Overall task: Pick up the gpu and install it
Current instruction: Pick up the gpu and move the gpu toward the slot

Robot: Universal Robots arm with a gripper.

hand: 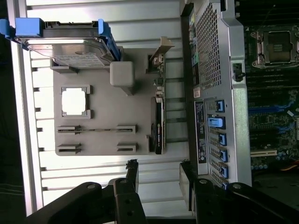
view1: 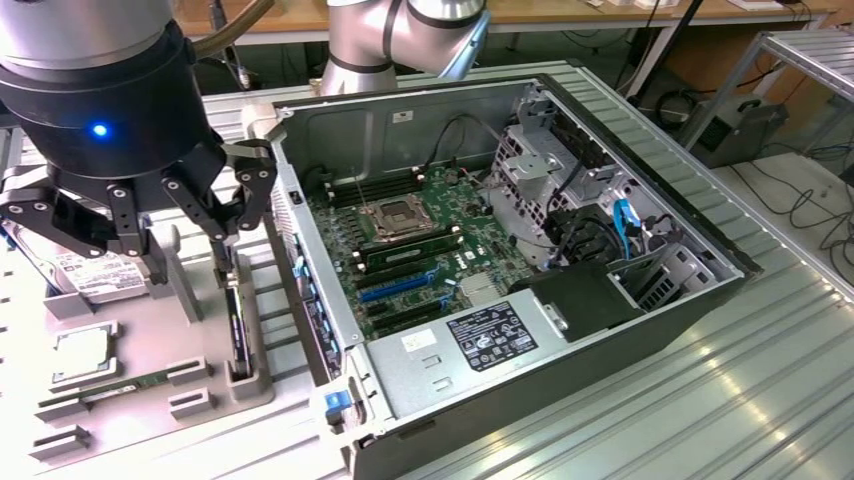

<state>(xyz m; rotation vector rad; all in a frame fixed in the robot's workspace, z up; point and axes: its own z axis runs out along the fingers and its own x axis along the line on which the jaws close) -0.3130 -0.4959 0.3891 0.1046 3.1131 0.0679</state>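
Exterior view
- Step in hand: I read this as the approach to the pick; nothing is lifted.
- Hand: the gripper [view1: 174, 235] is spread wide and empty, hanging above the grey parts tray [view1: 134, 420].
- Card: the gpu [view1: 238, 335] stands on edge in its tray slot, just beside the open computer case [view1: 694, 290].
- Arm pose: the wrist points down over the tray, towards this view's left, with the fingers apart from every part.
- Neighbours: a hard drive [view1: 80, 270] and a memory stick [view1: 127, 385] share the tray.

Wrist view
- Hand: the gripper [hand: 159, 179] is open, with one finger on each side of the line of the gpu [hand: 159, 126] and neither touching it.
- Tray: the parts tray [hand: 103, 112] lies beside the case wall [hand: 219, 93].
- Next move calls for: in my judgement, a straight descent centred on the thin card, clear of the case wall, then a firm squeeze on its flat faces.
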